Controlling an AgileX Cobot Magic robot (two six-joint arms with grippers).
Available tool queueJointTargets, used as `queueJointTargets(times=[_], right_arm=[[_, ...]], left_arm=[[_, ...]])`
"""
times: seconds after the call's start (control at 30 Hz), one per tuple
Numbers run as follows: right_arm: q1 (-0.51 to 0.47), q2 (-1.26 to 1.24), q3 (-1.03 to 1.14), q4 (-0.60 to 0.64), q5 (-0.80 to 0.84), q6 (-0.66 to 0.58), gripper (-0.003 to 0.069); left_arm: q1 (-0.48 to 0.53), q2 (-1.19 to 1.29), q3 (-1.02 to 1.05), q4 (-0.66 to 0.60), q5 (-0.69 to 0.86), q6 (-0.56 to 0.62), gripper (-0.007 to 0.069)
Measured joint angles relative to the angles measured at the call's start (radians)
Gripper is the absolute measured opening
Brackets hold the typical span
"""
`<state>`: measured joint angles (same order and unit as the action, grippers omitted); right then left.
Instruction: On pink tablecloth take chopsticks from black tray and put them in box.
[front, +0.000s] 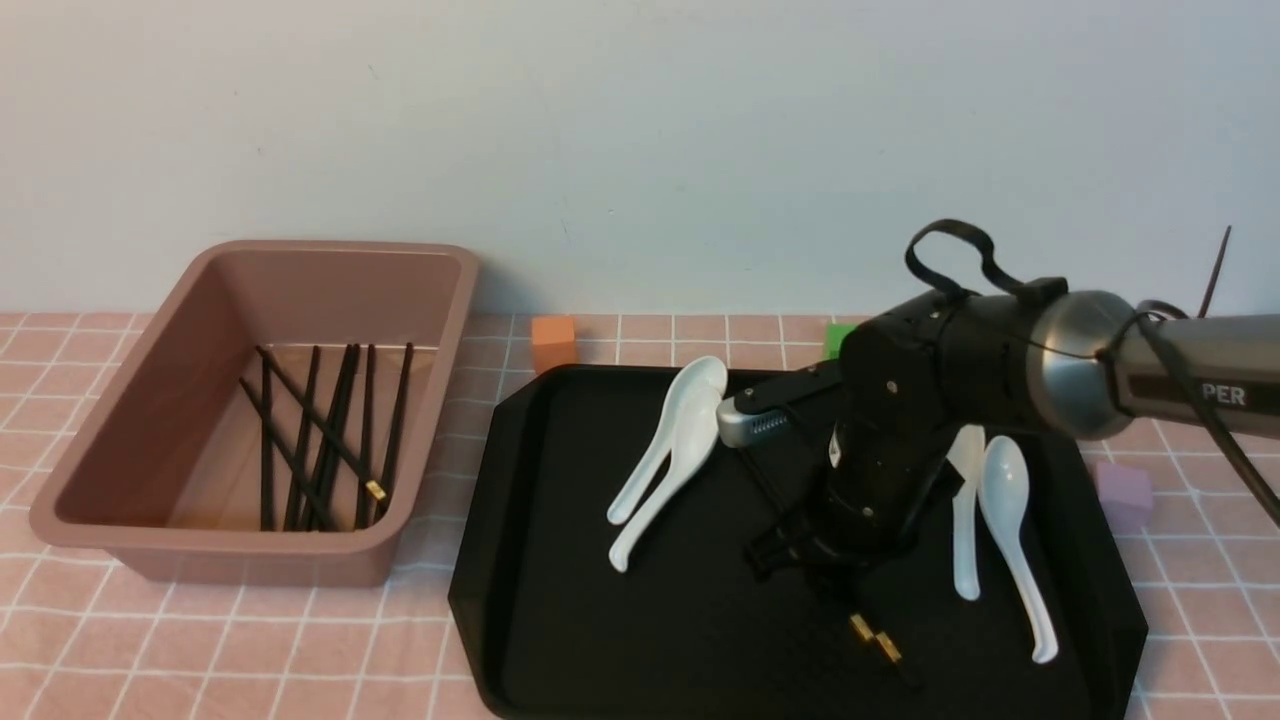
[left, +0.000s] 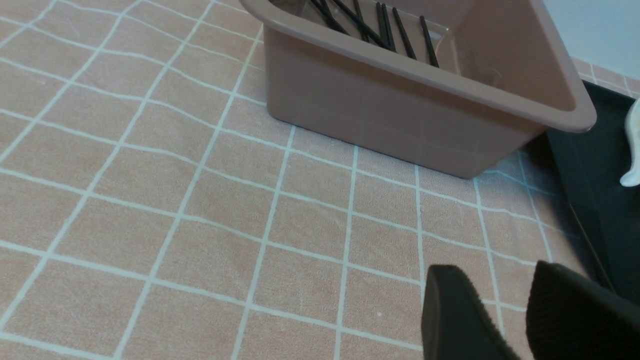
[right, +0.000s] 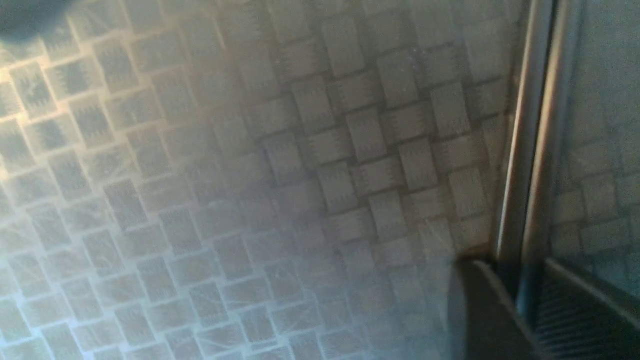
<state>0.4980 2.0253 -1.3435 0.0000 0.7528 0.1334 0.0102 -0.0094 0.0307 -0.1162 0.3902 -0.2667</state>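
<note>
A pair of black chopsticks (front: 875, 640) with gold bands lies on the black tray (front: 560, 600), which rests on the pink tablecloth (front: 300, 640). My right gripper (front: 815, 575) is pressed down onto the tray over them. In the right wrist view the chopsticks (right: 530, 150) run between the two fingers of that gripper (right: 520, 285), which are still closing on them. The box (front: 340, 246) stands left of the tray and holds several chopsticks (front: 320, 440). My left gripper (left: 505, 300) hangs open over the cloth near the box (left: 400, 110), with nothing between its fingers.
Two white spoons (front: 680, 440) lie on the tray's left half and two more (front: 1010, 540) on its right, close to the right arm. An orange cube (front: 553, 342) and a green cube (front: 836, 338) sit behind the tray, a purple cube (front: 1125, 495) to its right.
</note>
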Motion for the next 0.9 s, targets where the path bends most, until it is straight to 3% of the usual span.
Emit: queueJointTargets(times=[0.13,0.33,0.7,0.9], right_arm=[[-0.002,0.0,0.0,0.0,0.001,-0.002,0.0136],[-0.002,-0.005,0.0,0.0,0.005,-0.002,0.0135],[-0.002,-0.151,0.011,-0.081,0.178,0.045,0.0133],[0.005,-0.251,0.003,-0.046,0.172,0.063,0.0133]], left_arm=[[0.0,0.0,0.0,0.0,0.0,0.0,0.0239],[0.0,0.0,0.0,0.0,0.0,0.0,0.0239],[0.0,0.0,0.0,0.0,0.0,0.0,0.0239],[0.0,0.0,0.0,0.0,0.0,0.0,0.0239]])
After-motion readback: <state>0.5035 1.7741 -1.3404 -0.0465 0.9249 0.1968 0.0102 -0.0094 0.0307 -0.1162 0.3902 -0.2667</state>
